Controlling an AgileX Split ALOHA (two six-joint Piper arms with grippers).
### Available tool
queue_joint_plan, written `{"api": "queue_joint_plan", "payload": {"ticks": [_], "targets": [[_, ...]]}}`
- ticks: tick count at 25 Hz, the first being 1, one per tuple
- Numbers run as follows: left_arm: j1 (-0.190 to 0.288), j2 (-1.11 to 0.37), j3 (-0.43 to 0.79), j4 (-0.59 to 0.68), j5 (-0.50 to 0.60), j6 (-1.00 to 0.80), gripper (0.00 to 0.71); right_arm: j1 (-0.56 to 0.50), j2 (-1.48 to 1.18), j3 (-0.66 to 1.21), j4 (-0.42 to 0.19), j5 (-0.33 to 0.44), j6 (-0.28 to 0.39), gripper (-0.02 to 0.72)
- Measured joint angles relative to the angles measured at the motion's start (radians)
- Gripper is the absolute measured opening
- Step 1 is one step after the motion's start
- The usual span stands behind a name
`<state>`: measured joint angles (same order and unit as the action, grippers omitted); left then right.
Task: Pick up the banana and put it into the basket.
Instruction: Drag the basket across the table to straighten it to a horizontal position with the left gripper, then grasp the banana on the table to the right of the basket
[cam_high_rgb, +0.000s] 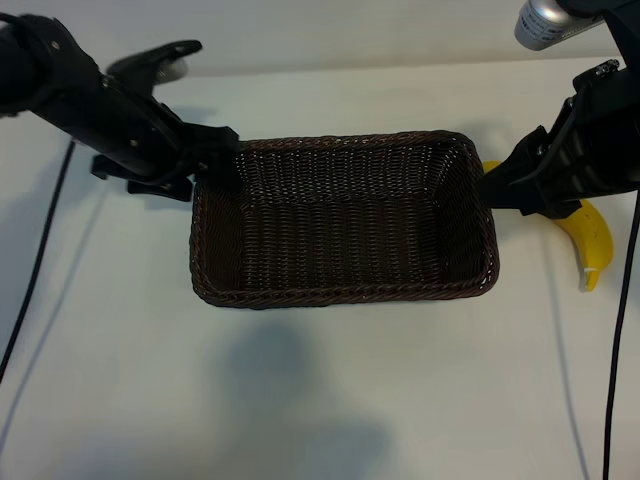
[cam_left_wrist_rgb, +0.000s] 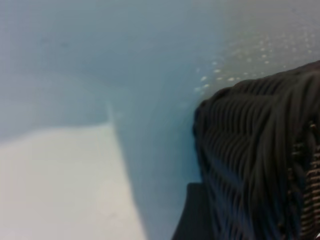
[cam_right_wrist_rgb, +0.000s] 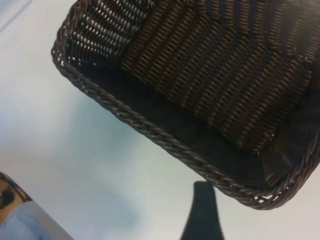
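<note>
My basket (cam_high_rgb: 345, 220) sits in the middle of the white table (cam_high_rgb: 300, 400), and nothing lies inside it — the woven floor is bare from one end to the other. The banana (cam_high_rgb: 590, 240) is still out on the table, just beyond the basket's end on my right side, half hidden under my right arm, with its pale tip pointing away from the basket. So, as I judge it, nothing of the job is done yet: the fruit has not been lifted, let alone dropped in.

My right gripper (cam_high_rgb: 500, 182) hangs tilted down at that same end of the basket, high above the rim and the banana. One dark finger (cam_right_wrist_rgb: 202, 212) shows in my right wrist view, poking toward the braided rim. From that I cannot see the gap directly, but the jaws stand wide apart and hold nothing — the banana lies free below them.

My left gripper (cam_high_rgb: 222, 140) is at the opposite end of the basket, up against the outer wall near the far corner. My left wrist view shows only that wicker wall close up and bare table; whether those jaws are apart or together I cannot tell.

What is left is everything that matters: get around the banana, lift it, carry it over the rim, and let go.
</note>
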<state>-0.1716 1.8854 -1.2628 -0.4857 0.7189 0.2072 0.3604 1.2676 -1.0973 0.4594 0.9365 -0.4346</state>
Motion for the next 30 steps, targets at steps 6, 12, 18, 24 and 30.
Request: {"api": "queue_joint_plan", "payload": {"ticks": [6,12,18,24,30], "targets": [[0.001,-0.100,0.000,0.062,0.058,-0.048,0.615,0.000,0.000,0.000,0.000,0.000,0.000,0.560],[0.007,-0.218,0.000,-0.007,0.144,0.016,0.605,0.000,0.000,0.000,0.000,0.000,0.000,0.560],[0.008,-0.304,0.000,-0.197,0.202,0.152,0.600,0.000,0.000,0.000,-0.002,-0.009,0.000,0.562],[0.008,-0.341,0.000,-0.123,0.241,0.152,0.600,0.000,0.000,0.000,-0.080,-0.030,0.004,0.600],[0.008,-0.354,0.000,-0.073,0.250,0.149,0.600,0.000,0.045,0.000,-0.233,-0.064,0.023,0.603]]}}
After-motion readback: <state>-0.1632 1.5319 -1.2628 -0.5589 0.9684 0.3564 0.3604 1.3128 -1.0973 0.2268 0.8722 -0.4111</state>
